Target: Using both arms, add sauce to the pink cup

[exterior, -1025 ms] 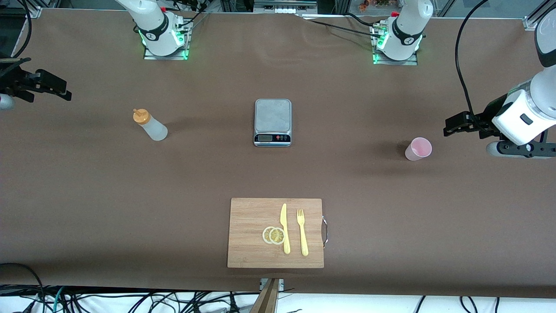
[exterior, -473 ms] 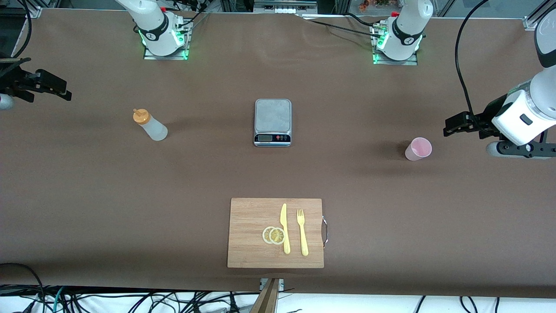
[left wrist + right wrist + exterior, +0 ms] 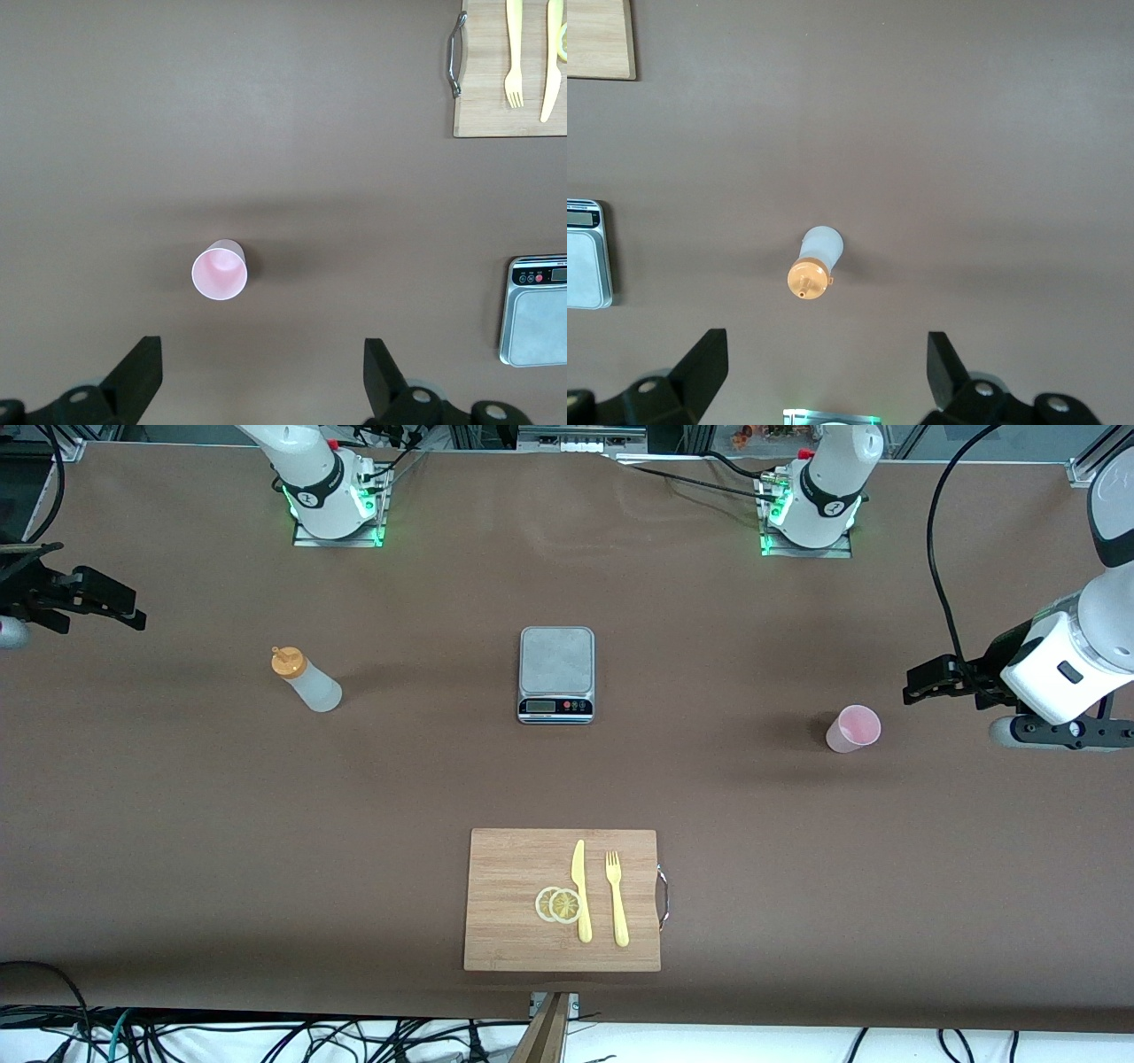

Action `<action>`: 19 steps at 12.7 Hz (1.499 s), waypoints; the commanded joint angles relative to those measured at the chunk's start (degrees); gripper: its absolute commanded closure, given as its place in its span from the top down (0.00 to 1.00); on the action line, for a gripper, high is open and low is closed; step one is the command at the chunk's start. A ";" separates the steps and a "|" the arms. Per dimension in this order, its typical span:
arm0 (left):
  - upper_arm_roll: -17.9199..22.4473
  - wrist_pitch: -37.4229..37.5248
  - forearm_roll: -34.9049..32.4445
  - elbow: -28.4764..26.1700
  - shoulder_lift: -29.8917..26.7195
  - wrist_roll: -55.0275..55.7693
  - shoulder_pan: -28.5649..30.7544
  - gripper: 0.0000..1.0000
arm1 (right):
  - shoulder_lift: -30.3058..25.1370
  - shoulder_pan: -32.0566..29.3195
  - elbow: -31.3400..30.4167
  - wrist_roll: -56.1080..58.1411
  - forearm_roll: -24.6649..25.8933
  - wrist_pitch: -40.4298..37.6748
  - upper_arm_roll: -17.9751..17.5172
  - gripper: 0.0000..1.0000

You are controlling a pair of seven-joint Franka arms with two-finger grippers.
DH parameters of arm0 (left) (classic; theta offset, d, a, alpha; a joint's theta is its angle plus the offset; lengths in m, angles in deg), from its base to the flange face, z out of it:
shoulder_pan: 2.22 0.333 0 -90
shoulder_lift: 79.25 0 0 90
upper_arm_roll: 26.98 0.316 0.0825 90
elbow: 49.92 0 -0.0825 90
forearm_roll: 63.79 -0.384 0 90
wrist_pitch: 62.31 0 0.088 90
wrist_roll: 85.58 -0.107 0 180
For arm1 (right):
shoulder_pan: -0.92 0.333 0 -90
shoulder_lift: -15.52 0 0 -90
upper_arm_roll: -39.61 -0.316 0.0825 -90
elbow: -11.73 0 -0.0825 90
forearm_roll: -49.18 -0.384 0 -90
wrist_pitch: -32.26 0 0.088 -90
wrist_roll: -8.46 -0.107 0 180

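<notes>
Left gripper point(image 3: 257, 372) open over bare table near tapered translucent cup point(image 3: 853, 729); right gripper point(image 3: 822, 367) open, waiting near orange-capped bottle point(image 3: 306, 681).

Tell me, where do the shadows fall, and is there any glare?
Front view: soft shadows beside the pink cup and the sauce bottle; green lights glow at both arm bases. Left wrist view: a blurred dark patch beside the cup. Right wrist view: a faint shadow by the bottle. No strong glare.
</notes>
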 commanded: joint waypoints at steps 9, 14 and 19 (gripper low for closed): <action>3.48 -10.35 -1.44 -12.81 0.63 -6.93 0.17 1.00 | -0.24 0.04 0.91 0.70 -0.12 -0.87 -0.04 0.99; 7.42 -21.51 -1.44 -24.85 -0.16 -15.02 0.35 0.99 | -0.24 0.04 0.91 0.70 -0.12 -0.87 0.05 0.99; 8.14 -33.63 -1.44 -34.43 0.01 -16.17 2.02 0.99 | -0.24 0.04 0.91 0.70 -0.12 -0.87 0.05 0.99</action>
